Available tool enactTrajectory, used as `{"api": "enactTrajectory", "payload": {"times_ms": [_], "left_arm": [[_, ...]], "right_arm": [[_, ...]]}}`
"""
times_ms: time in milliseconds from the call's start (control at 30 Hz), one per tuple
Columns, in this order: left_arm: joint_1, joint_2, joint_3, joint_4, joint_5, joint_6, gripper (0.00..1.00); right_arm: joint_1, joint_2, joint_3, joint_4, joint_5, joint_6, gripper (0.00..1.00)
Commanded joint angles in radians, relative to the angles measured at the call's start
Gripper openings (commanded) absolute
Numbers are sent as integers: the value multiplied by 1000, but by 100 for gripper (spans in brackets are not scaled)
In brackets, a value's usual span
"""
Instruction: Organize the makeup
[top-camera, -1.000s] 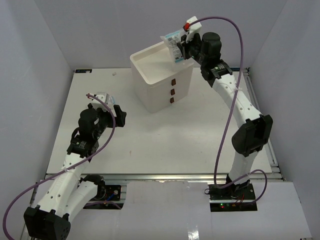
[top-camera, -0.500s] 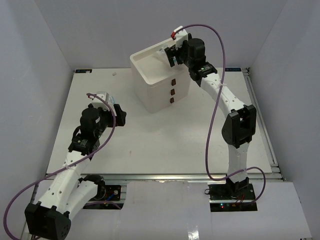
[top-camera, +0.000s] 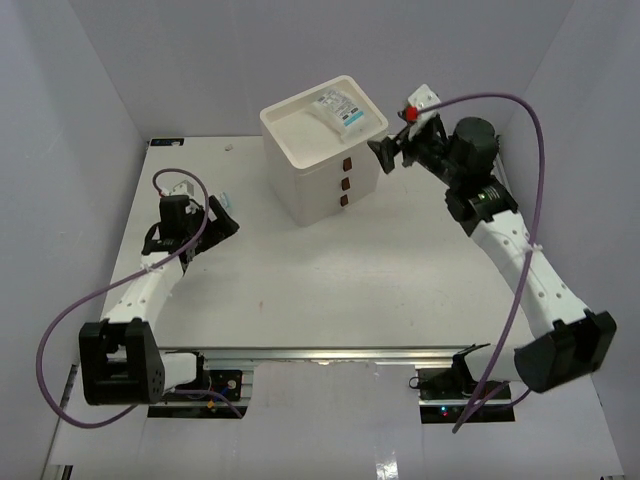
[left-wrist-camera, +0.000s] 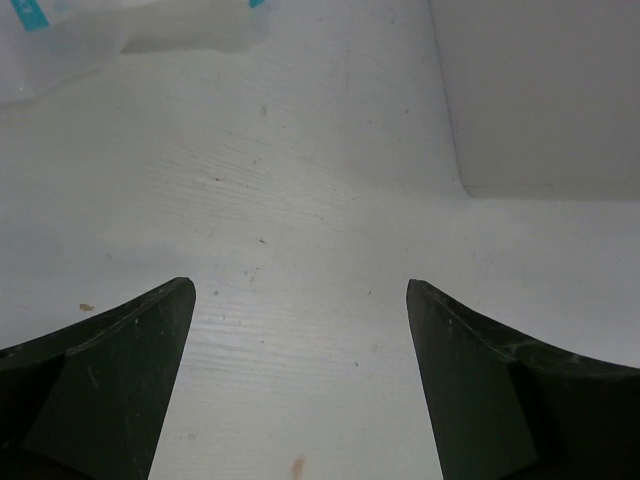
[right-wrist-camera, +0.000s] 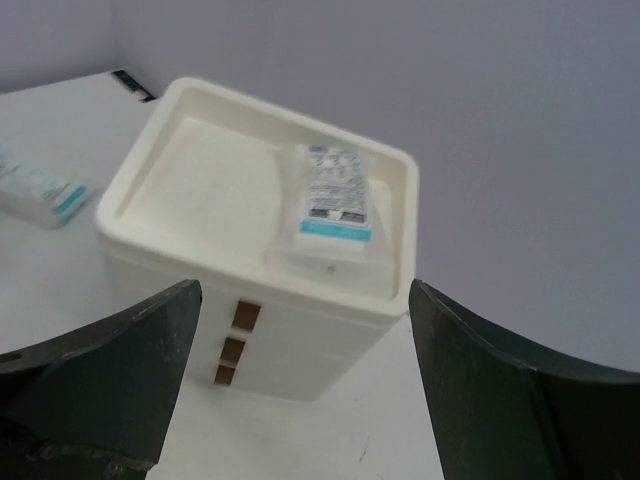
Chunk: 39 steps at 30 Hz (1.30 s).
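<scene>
On the recessed top of the cream three-drawer box (top-camera: 300, 175), toward its right rim, one clear packet (top-camera: 340, 108) printed white and blue lay flat with its printed face up. By that, one item of the makeup looked put away. A second packet (right-wrist-camera: 35, 190) lay on the surface (top-camera: 330, 270) to the left of the box, so at least that piece was left to do. No other makeup showed in any of the views, and the three drawers appeared shut, their brown handles (top-camera: 344, 183) in a column on the front face.

The packet on the box lay with its long axis alongside the right rim. In the right wrist view, its blue-banded end pointed toward the camera and the handle side, and its plain end pointed toward the back. The second packet was cut off at the edge of both wrist views, so its lie could not be told fully.

The right claw (top-camera: 388, 155) hung just beside the box's right side, level with the top, with its jaws spread wide and nothing between them. The left claw (top-camera: 222, 218) was low over the surface, also wide open and empty, with the second packet just ahead of its fingertips. It seemed best placed to fetch that one next.
</scene>
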Motion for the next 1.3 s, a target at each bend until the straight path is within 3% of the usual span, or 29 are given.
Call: {"api": "enactTrajectory", "payload": {"times_ms": [0, 100, 200, 400, 733, 967, 1267], "left_arm": [[22, 149, 160, -116, -112, -316, 98], [26, 230, 262, -199, -258, -466, 98], [48, 280, 283, -190, -321, -696, 96], [52, 424, 321, -115, -341, -878, 79], [70, 577, 437, -127, -398, -922, 71], [73, 520, 367, -71, -376, -932, 68], [75, 409, 290, -3, -420, -967, 85]], "right_arm": [[-28, -127, -320, -24, -369, -47, 90], [-81, -207, -436, 28, -531, -59, 91], [-139, -223, -450, 39, -618, -36, 93], [-170, -223, -472, 52, -673, -24, 95], [-190, -225, -480, 57, -706, -21, 96], [-201, -218, -488, 71, -706, -10, 96], [-204, -199, -497, 85, -708, 6, 96]]}}
